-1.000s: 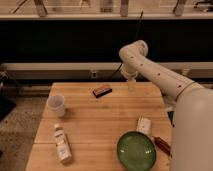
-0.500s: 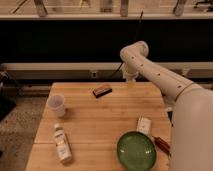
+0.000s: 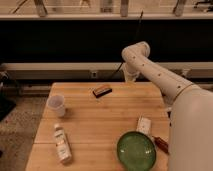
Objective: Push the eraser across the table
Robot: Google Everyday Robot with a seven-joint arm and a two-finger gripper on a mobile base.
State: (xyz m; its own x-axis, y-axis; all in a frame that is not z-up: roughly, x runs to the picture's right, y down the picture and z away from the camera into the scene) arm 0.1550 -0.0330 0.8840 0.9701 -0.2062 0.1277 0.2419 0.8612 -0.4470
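The eraser (image 3: pixel 102 90), a small dark block with a brownish top, lies on the far middle of the light wooden table (image 3: pixel 110 117). My gripper (image 3: pixel 130 80) hangs from the white arm over the table's far edge. It is a short way right of the eraser and apart from it. It is shut with nothing in it.
A white cup (image 3: pixel 56 105) stands at the left. A bottle (image 3: pixel 61 143) lies near the front left. At the front right are a green bowl (image 3: pixel 136 150), a white box (image 3: pixel 144 125) and a red-brown object (image 3: pixel 161 144). My white body (image 3: pixel 192 130) fills the right side.
The gripper under the wrist has drawn shut and looks shorter than a second ago. The arm has barely shifted and the eraser lies where it was.
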